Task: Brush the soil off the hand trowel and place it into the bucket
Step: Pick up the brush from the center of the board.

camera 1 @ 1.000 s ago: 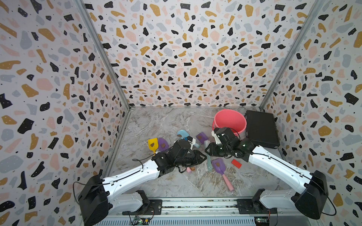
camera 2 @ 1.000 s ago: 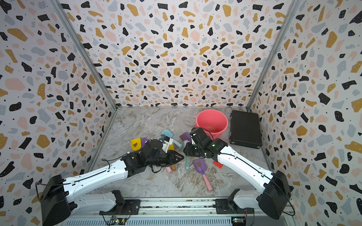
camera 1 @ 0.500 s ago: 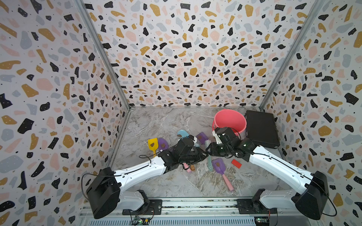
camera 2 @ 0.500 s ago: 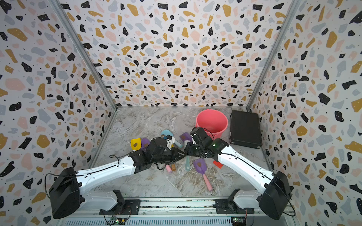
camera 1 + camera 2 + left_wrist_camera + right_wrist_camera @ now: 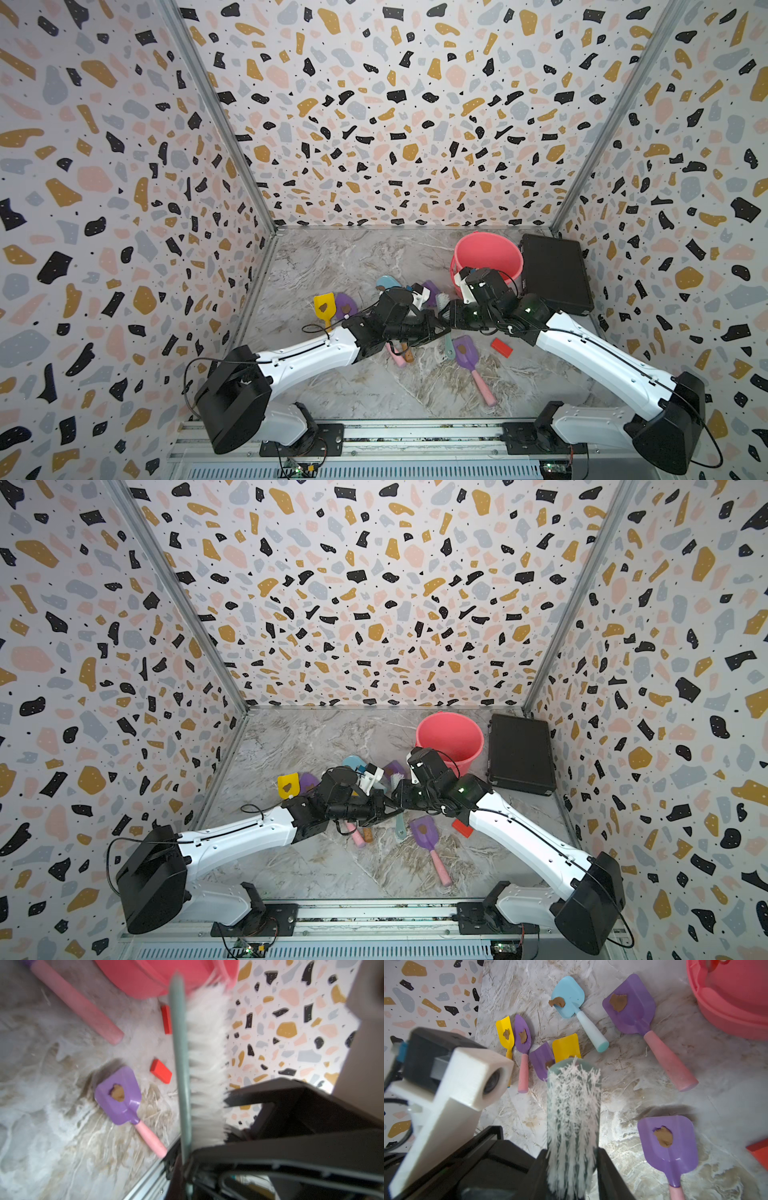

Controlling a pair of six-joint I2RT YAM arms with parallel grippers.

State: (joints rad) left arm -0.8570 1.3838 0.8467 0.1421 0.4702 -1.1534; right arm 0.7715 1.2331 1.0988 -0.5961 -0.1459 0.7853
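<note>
Purple trowel [image 5: 464,352] lies flat on the marbled bench [image 5: 353,266]. It's got a glossy squarish plastic blade and a pink handle, with a lumpy brown soil [image 5: 663,1136] blob mid-blade. The round coral bucket [image 5: 486,253] stands upright behind it, well apart, beside a flat black case [image 5: 555,274]. The left tool [image 5: 441,331] and right tool [image 5: 572,1159] both clamp the green, white-bristled brush [image 5: 573,1105]. There's bare bench at front and back left.

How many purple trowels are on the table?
4: a purple trowel by the bucket, a pointed one beside the narrow yellow trowel, one partly behind the brush, one by the red block. The brush may hide more.
</note>
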